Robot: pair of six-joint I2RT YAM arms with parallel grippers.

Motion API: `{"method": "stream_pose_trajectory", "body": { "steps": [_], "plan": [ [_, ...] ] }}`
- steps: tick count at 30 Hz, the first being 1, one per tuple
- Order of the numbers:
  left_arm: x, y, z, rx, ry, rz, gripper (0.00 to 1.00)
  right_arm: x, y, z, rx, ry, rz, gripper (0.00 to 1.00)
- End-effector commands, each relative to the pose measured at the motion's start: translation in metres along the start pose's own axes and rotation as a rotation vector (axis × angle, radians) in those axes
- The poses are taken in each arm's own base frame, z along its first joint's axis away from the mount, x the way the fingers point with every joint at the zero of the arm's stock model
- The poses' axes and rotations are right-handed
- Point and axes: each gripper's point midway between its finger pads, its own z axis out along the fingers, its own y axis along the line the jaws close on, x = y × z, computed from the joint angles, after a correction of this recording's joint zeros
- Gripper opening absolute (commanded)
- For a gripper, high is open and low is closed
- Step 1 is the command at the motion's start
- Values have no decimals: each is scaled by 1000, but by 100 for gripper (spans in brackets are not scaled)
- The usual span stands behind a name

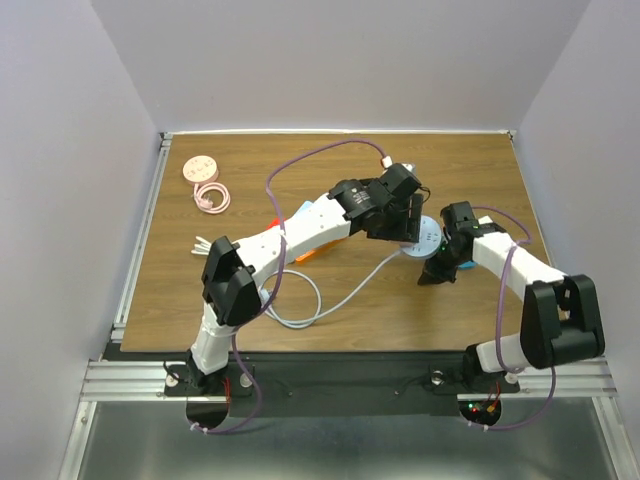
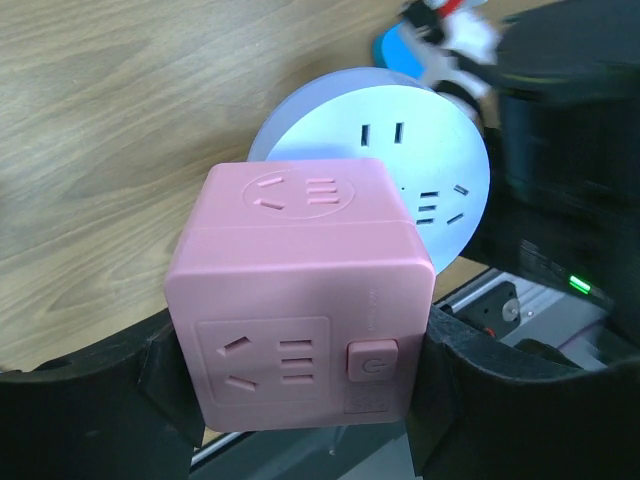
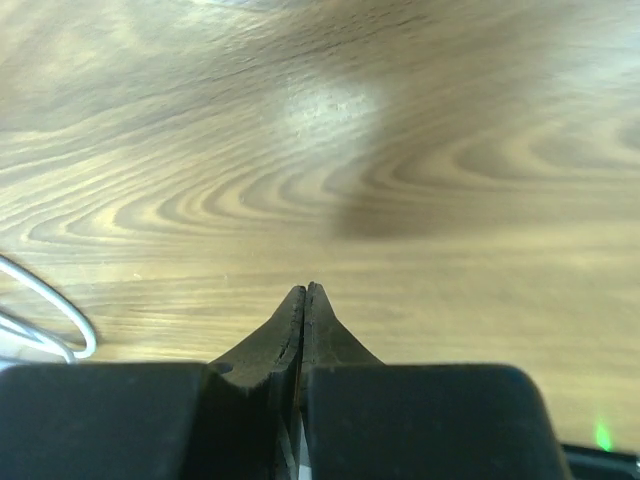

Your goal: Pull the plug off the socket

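A pink cube plug [image 2: 300, 300] with socket slots and a power button sits between my left gripper's [image 2: 300, 395] black fingers [image 2: 95, 400], which are shut on its sides. Its far end rests against a pale blue round socket [image 2: 440, 150] raised above the wooden table; I cannot tell whether it is still seated in it. In the top view the left gripper [image 1: 400, 218] is over the round socket [image 1: 428, 243]. My right gripper [image 1: 438, 268] is shut, tips [image 3: 305, 292] down on the table below the socket's near edge, holding nothing visible.
A white cable [image 1: 305, 300] loops from the round socket toward the table's front. A pink round socket [image 1: 199, 169] with a coiled pink cord [image 1: 212, 198] lies at the back left. Orange and blue items [image 1: 305, 255] lie under the left arm. The right arm [image 2: 570, 150] crowds the socket's right side.
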Motion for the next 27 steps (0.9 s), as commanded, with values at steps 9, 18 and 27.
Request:
{"method": "stream_pose_trajectory", "body": {
  "steps": [9,18,27],
  "plan": [
    [34,49,47,-154,42,75,0,-34,-25,-49,221,-227,10,0],
    [57,52,57,-150,83,83,0,-52,8,-69,113,-273,-8,0],
    [-29,46,-5,-139,-130,47,0,-62,44,-76,-35,-268,-99,0]
  ]
}}
